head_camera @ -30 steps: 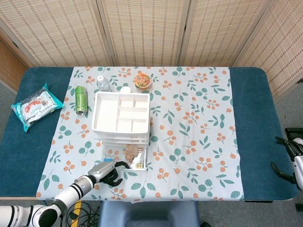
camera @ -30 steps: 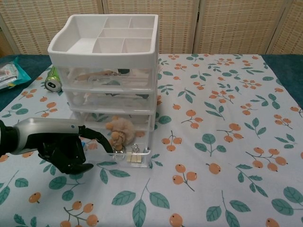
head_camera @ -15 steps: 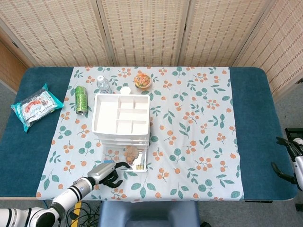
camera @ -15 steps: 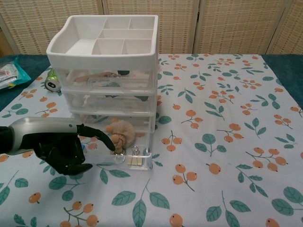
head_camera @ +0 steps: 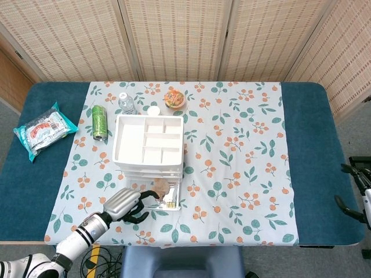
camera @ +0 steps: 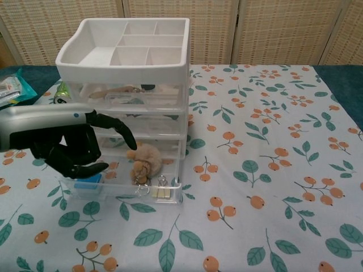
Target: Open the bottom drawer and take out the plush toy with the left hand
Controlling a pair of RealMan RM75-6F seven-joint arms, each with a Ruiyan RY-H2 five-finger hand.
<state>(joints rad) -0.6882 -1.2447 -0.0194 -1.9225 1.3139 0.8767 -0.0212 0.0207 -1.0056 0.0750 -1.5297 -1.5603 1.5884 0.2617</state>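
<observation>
drawer: the bottom drawer point(camera: 122, 190) of the white drawer organizer point(camera: 127, 68) is pulled out toward the robot, its clear front wall standing forward of the two drawers above.
plush toy: the tan plush toy point(camera: 144, 158) sits inside that open drawer, right of its middle, with a metal key ring hanging at its front; in the head view it shows as a small tan lump point(head_camera: 162, 185) just ahead of the organizer.
drawer neighbours: binder clips point(camera: 160, 187) lie just in front of the toy against the drawer wall; a blue item point(camera: 87, 181) lies at the drawer's left.
left hand: the left hand point(camera: 68, 141) rises over the left part of the drawer, empty, fingers loosely spread, one finger pointing toward the toy without touching it.
right hand: the right hand point(head_camera: 358, 194) hangs off the table's right edge, only partly in frame; cannot tell how its fingers lie.
step in hand: judged as the lift away from the drawer after pulling it open, with the grasp not yet made.
doing it well: move right so the hand sits over the toy, come down from above, and close thumb and fingers around the soft body, not the ring.
watch for: catching the clips, or knocking the middle drawer above while lifting.
</observation>
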